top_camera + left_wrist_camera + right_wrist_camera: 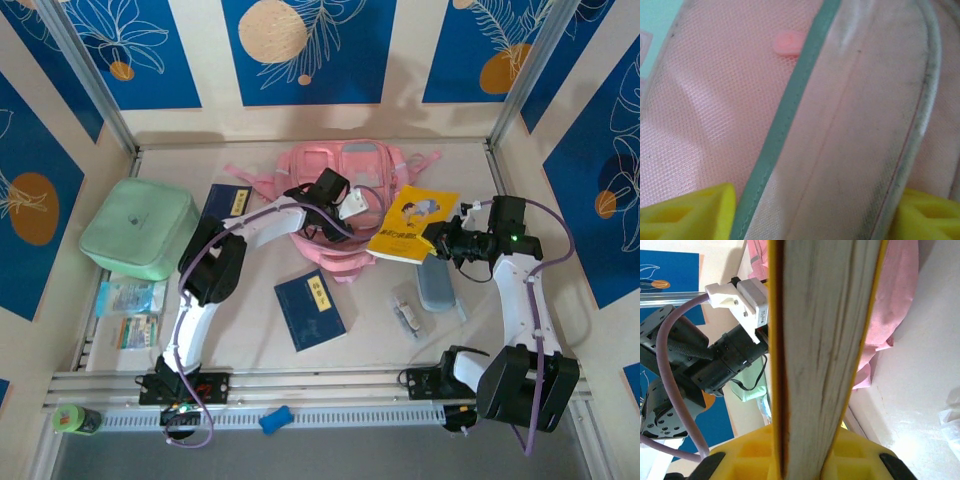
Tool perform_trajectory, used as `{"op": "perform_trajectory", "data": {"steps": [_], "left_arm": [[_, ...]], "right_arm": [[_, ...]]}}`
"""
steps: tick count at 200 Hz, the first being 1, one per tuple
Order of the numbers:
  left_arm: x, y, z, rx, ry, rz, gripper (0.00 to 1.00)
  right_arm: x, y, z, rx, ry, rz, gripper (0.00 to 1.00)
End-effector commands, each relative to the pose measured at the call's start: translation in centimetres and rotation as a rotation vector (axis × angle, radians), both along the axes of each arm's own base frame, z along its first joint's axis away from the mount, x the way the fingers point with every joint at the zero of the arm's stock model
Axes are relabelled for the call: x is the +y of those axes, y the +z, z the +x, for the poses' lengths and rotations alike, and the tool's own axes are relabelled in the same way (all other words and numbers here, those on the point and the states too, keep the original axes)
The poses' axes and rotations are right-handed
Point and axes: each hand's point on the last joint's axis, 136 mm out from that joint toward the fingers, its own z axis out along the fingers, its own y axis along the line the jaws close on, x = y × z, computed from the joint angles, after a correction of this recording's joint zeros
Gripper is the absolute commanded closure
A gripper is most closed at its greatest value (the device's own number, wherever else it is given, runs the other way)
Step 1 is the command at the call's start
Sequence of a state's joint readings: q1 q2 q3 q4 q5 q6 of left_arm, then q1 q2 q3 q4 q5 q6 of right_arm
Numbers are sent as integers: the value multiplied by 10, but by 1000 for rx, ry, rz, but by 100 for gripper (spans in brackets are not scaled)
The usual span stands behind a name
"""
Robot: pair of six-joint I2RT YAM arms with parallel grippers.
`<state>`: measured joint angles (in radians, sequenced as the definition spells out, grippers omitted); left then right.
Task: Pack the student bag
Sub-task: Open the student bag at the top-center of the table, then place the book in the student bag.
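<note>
The pink student bag [345,165] lies at the back middle of the table. My left gripper [335,198] is down on its near part. In the left wrist view a pale pink panel with teal trim [785,120] fills the gap between the yellow fingers [685,212], and the left gripper [817,212] is still closing on the student bag's fabric. My right gripper [447,240] holds a yellow book [413,225] by its right edge, just right of the bag. In the right wrist view the book [820,340] stands edge-on, clamped in the right gripper [822,452], with the bag [890,300] behind it.
A mint green soft case [138,228] sits at the left, with small packets [130,298] in front of it. One blue book [310,310] lies in the middle front, another [228,203] beside the bag. A grey pencil case [436,283] and a clear packet [408,312] lie under the right arm.
</note>
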<state>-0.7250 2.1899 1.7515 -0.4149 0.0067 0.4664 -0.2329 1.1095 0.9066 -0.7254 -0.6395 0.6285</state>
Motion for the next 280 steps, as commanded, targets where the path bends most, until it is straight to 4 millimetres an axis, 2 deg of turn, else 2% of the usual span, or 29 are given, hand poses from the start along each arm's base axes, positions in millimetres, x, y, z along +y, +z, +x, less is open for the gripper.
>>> {"op": "perform_trajectory", "data": {"steps": [1, 28, 38, 58, 76, 108, 146, 193, 220, 242, 280], "left_arm": [[1, -2, 3, -19, -2, 45, 45], [1, 10, 5, -38, -2, 29, 71], [1, 16, 4, -45, 0, 22, 77], [2, 35, 3, -67, 9, -6, 90], [5, 61, 4, -111, 35, -41, 100], [14, 116, 17, -237, 97, -75, 100], [20, 165, 35, -383, 108, -50, 100], [12, 214, 40, -455, 79, -114, 100], [12, 240, 42, -497, 84, -142, 100], [9, 252, 38, -505, 71, -177, 100], [6, 259, 34, -489, 66, -225, 100]], "right_arm": [[11, 16, -2, -61, 52, 39, 100], [10, 17, -2, -60, 45, 28, 100], [9, 18, -2, -62, 43, 20, 100], [7, 20, -3, -59, 40, 5, 100], [5, 23, -6, -52, 30, -18, 100], [2, 27, -16, -31, 13, -74, 100], [4, 22, -32, 5, 23, -133, 100], [36, 4, -36, 39, 145, -99, 100], [54, -5, -24, 9, 164, -43, 100], [79, -17, -9, -18, 216, -6, 100], [105, -15, 41, -158, 205, -16, 100]]}}
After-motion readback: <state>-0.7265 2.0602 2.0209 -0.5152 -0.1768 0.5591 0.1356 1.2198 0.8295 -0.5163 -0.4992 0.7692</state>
